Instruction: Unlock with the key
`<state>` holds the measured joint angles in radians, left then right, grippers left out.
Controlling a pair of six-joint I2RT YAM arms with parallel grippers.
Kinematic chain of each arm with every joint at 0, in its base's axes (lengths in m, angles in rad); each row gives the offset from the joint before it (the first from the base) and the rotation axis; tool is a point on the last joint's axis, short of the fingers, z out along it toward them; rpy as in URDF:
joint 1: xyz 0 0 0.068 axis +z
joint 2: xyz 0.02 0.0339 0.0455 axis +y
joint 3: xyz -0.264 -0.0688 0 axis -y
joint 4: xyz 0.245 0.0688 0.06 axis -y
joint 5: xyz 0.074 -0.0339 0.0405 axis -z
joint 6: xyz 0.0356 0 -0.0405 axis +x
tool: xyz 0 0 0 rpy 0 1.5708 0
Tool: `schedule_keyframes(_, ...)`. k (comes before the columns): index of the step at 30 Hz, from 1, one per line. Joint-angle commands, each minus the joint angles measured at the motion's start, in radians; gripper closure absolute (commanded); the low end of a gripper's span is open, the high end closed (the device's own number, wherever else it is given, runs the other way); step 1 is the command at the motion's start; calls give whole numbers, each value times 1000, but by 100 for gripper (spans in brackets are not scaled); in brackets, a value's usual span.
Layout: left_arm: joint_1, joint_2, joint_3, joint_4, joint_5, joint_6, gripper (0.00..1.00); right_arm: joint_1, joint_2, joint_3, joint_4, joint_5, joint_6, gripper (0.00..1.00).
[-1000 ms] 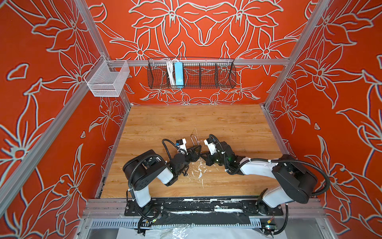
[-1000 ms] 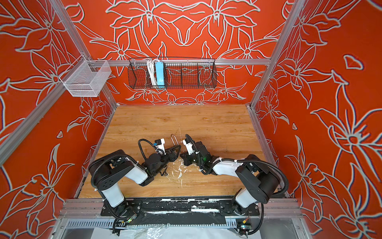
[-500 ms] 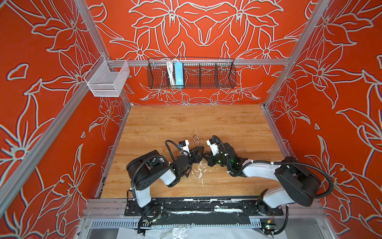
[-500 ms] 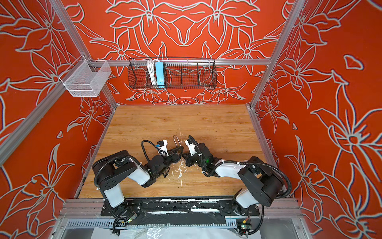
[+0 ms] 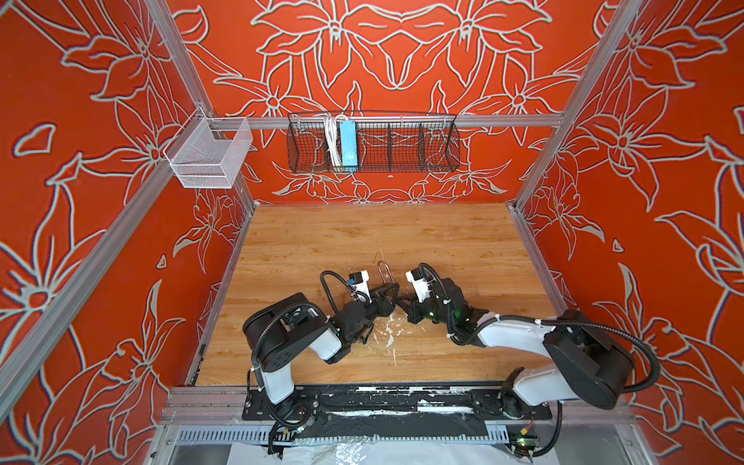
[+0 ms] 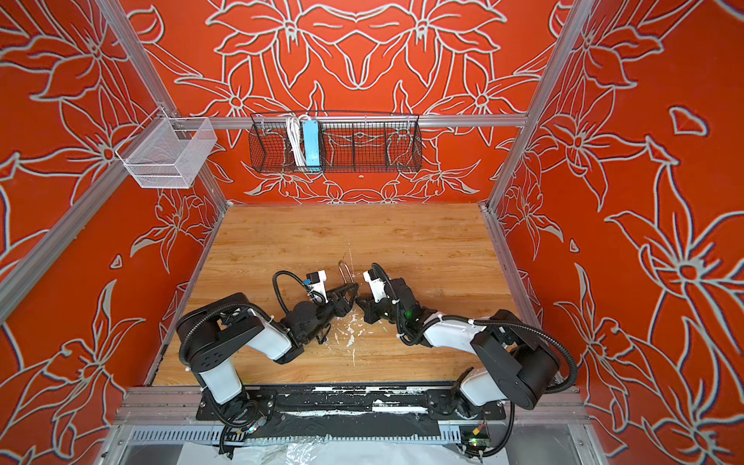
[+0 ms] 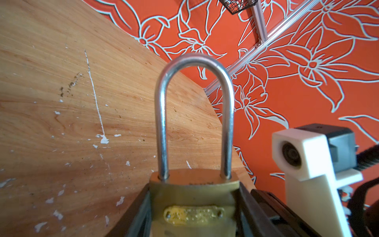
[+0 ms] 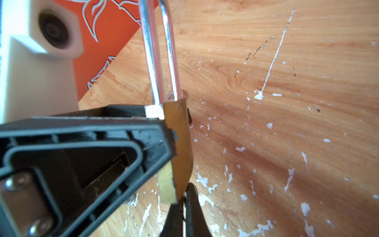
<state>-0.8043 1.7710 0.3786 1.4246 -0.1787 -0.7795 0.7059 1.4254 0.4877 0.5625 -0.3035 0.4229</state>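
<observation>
A brass padlock (image 7: pixel 192 197) with a steel shackle (image 7: pixel 194 61) stands upright between the black fingers (image 7: pixel 141 209) of my left gripper (image 7: pixel 192 207), which is shut on its body. In both top views the shackle (image 5: pixel 384 271) (image 6: pixel 345 271) sticks up above the left gripper (image 5: pixel 391 292) (image 6: pixel 353 290) near the table's middle. My right gripper (image 8: pixel 185 198) (image 5: pixel 402 300) (image 6: pixel 362 301) is shut, its tips right at the padlock's (image 8: pixel 180 131) bottom corner. Only a thin pale sliver of the key (image 8: pixel 185 194) shows between its fingertips.
The wooden table (image 5: pixel 362 237) is flecked with white paint chips (image 5: pixel 388 332) near both grippers. A black wire basket (image 5: pixel 374 143) holding a blue power strip (image 5: pixel 348 143) and a white mesh bin (image 5: pixel 207 157) hang on the back frame, well above the table.
The left gripper has carried the padlock a little to the right. The right gripper has moved along with it, so the gap between the two has hardly changed.
</observation>
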Motion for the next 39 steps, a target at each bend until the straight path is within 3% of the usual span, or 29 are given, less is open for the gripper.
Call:
schedule_keyframes(1,28,-7,-18,-6,77,-7,100,-14,-32,0,166,-46,-9,100)
schedule_keyframes(7,92,24,15,-5,238,-73,100,-18,-10,-2,231,-141,3,100)
schedule_keyframes(20,126,-41,13,-4,352,-14,100,-42,44,-21,416,-328,66,100)
schedule_keyframes(32,133,-93,16,-5,435,45,100,-53,15,-44,440,-342,64,100)
schedule_keyframes(39,134,-72,16,-6,384,-34,100,-52,-28,-22,280,-224,21,100)
